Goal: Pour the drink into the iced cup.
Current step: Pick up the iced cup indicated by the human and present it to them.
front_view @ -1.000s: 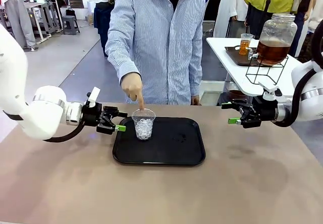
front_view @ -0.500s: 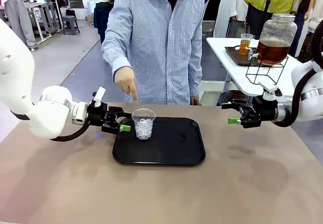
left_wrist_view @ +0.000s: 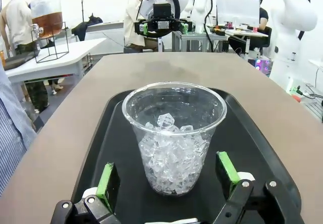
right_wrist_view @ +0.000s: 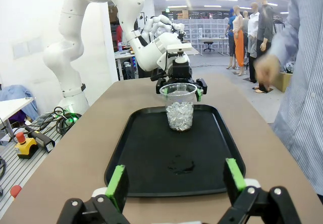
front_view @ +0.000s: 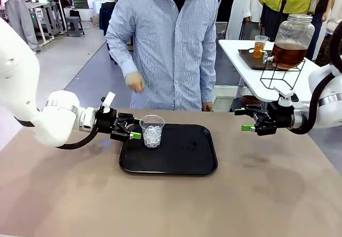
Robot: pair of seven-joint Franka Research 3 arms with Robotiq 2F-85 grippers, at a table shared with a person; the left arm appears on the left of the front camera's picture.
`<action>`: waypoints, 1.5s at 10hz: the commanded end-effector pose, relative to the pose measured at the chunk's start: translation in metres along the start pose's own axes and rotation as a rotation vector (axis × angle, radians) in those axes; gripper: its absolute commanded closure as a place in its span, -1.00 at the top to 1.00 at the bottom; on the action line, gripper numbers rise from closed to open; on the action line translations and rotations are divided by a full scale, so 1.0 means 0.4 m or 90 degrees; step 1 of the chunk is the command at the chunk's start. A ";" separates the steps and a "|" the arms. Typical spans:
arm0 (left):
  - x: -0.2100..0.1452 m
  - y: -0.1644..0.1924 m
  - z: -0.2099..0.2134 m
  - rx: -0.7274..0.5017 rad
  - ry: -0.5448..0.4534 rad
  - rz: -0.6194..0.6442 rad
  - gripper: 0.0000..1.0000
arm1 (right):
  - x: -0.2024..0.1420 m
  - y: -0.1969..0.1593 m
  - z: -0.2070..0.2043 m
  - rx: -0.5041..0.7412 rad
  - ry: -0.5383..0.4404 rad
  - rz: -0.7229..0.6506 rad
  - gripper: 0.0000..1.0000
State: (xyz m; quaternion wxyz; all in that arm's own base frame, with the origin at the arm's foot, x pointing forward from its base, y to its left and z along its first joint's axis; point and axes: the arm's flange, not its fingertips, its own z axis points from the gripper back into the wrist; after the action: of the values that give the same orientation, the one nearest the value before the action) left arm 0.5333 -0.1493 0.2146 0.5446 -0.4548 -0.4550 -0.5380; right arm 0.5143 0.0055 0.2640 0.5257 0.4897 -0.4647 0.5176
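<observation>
The iced cup (front_view: 152,131), a clear plastic cup with ice cubes, stands at the back left of a black tray (front_view: 184,162). My left gripper (front_view: 133,127) is open at the cup's left side, low over the tray's edge. In the left wrist view the iced cup (left_wrist_view: 174,133) stands just ahead of and between the green pads (left_wrist_view: 107,179), not gripped. My right gripper (front_view: 243,118) hovers open to the right of the tray, holding nothing. The drink (front_view: 288,54) is amber liquid in a big lidded glass jar on a wire stand, far right.
The jar's white side table (front_view: 251,79) also carries a small cup of amber liquid (front_view: 259,46) on a dark tray. A person in a striped shirt stands at the far edge, a hand (front_view: 133,81) raised above the table. Bare brown tabletop (front_view: 171,205) lies in front.
My left gripper has moved right, up to the iced cup. The person's hand, which pointed down at the cup, has lifted away to the left. The right arm has not moved.
</observation>
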 end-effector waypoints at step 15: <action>-0.008 0.020 -0.111 -0.012 -0.023 -0.016 1.00 | 0.007 -0.002 -0.002 0.003 -0.002 0.004 1.00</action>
State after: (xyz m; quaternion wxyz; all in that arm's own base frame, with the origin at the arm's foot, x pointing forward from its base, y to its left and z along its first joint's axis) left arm 0.5390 -0.1860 0.2054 0.5252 -0.4709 -0.4488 -0.5487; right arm 0.5143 0.0055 0.2640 0.5257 0.4897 -0.4647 0.5176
